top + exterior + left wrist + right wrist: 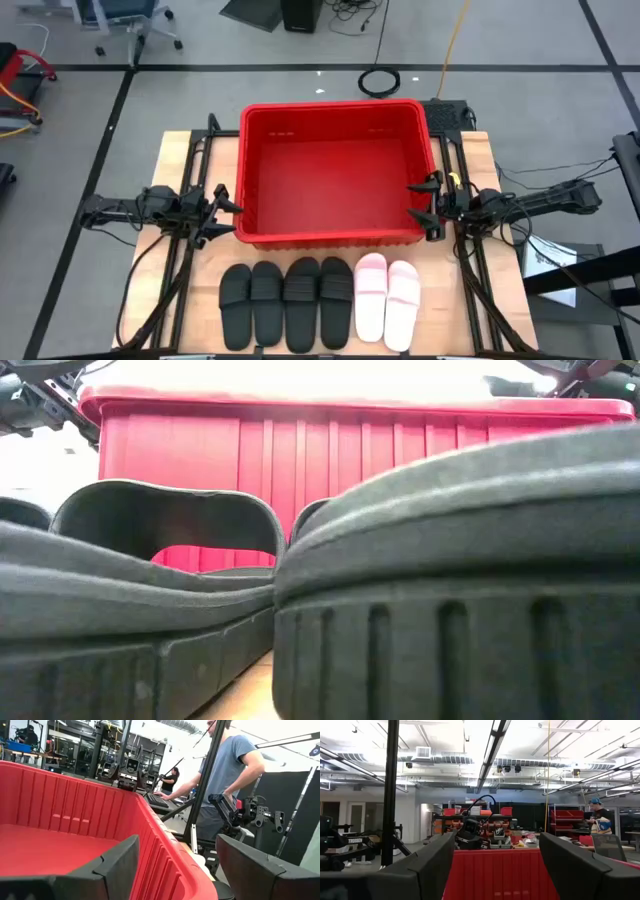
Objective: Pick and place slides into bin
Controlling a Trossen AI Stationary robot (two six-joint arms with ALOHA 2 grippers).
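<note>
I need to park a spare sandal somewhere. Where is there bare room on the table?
Bare wood shows left of the black slides and right of the pink slides. The bin is empty. The sandal row itself is packed.

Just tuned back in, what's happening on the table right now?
Nothing is being handled yet. The large red plastic bin sits empty in the middle of the wooden table. In front of it, six slide sandals lie in a row: four matte black slides and two pale pink slides. The left gripper waits open at the bin's left wall, and the right gripper waits open at its right wall. Neither holds anything. A person in a blue shirt stands beyond the table.
</note>
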